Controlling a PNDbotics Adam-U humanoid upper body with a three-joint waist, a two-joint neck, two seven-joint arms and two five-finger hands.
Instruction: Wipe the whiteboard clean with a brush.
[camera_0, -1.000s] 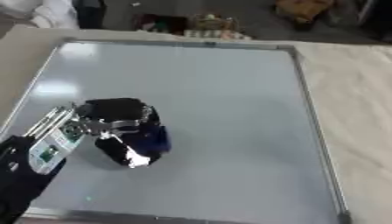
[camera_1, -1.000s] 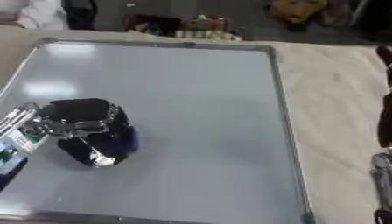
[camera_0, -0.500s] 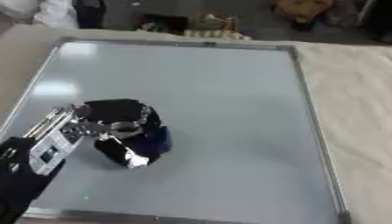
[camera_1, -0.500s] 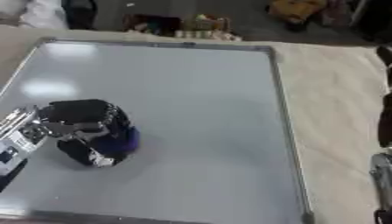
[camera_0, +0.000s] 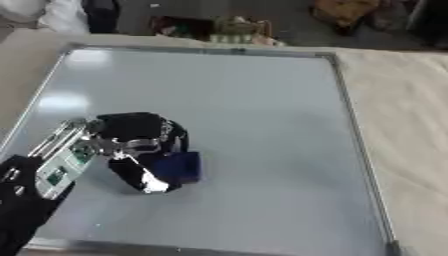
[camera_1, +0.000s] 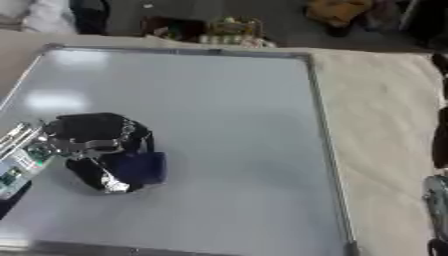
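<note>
We see the whiteboard (camera_0: 254, 115) lying flat on a table covered with a beige cloth (camera_0: 407, 125), grey metal frame all round, surface pale grey with two bright glare patches near the far left corner. No marks that we can make out on the board.

The left hand (camera_0: 131, 142) comes in from the lower left, black fingers curled down round a dark blue brush (camera_0: 179, 167) (block-shaped, looks like an eraser). The brush sits on the board in its near-left part, pressed under the hand, only its right side showing past the fingers. The forearm behind the hand is silver with a green circuit board exposed, then black toward the lower left corner. A small shiny silver bit shows at the lower tip of the hand, just beside the brush; we can't tell what part it is.

The right hand (camera_1: 437, 200) shows only in the right eye view, as a dark and grey sliver at the right edge over the cloth, well apart from the board. We cannot tell whether it is open or closed.

Past the far edge of the board there is floor clutter, blurred: something white at far left, some small green and yellow things.
</note>
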